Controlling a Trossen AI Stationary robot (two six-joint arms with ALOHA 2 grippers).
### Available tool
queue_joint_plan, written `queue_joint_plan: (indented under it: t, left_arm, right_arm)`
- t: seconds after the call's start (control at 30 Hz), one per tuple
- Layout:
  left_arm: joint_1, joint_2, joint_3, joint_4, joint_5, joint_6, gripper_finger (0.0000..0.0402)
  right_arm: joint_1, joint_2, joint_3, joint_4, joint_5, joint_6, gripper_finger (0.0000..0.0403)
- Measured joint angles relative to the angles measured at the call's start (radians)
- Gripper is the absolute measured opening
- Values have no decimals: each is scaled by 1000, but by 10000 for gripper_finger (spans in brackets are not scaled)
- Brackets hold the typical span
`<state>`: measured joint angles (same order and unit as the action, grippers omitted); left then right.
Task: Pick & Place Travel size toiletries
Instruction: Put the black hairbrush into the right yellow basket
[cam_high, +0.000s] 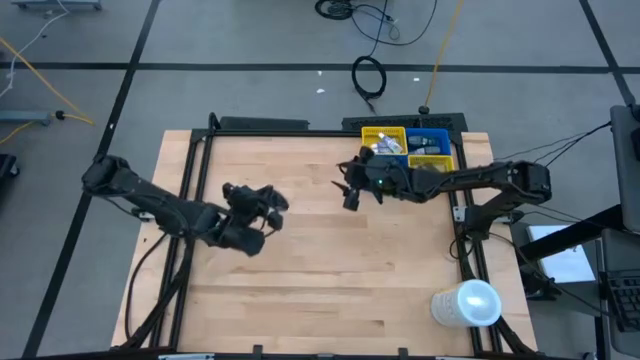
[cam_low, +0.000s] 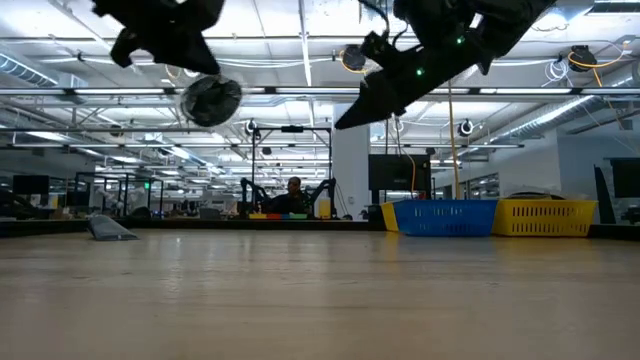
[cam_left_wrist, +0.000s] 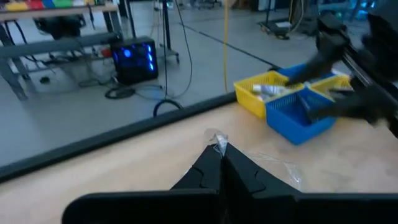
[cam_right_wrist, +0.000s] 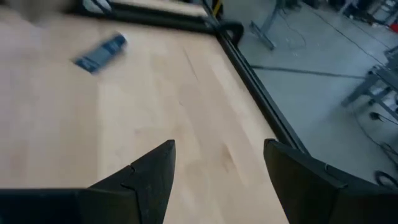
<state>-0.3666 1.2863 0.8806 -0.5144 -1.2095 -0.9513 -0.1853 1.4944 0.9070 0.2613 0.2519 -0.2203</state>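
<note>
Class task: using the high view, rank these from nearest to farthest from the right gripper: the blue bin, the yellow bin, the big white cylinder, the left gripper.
From the right gripper:
1. Yellow bin, just behind it at the table's far edge.
2. Blue bin, beside the yellow one, further right.
3. Left gripper, shut, to its left mid-table.
4. Big white cylinder, near right corner.

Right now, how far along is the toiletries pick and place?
Done: some pale toiletries already lie in the yellow bin. In hand: nothing certain. The right gripper is open and empty above the table; the left gripper is shut with a clear wrapper at its tips, and whether it grips it is unclear. Left: at least one blue packet lies on the wood.
</note>
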Motion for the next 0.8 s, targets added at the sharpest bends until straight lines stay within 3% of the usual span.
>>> queue_joint_plan:
  t: [0.33, 0.57, 0.8]
  left_arm:
    - [137, 4, 0, 453, 4, 494, 0]
    - [201, 4, 0, 604, 90, 642, 0]
    - [249, 64, 0, 799, 160, 759, 0]
  right_arm:
    - [67, 0, 0, 159, -76, 132, 238]
    - [77, 0, 0, 222, -179, 192, 238]
    - [76, 0, 0, 284, -177, 243, 238]
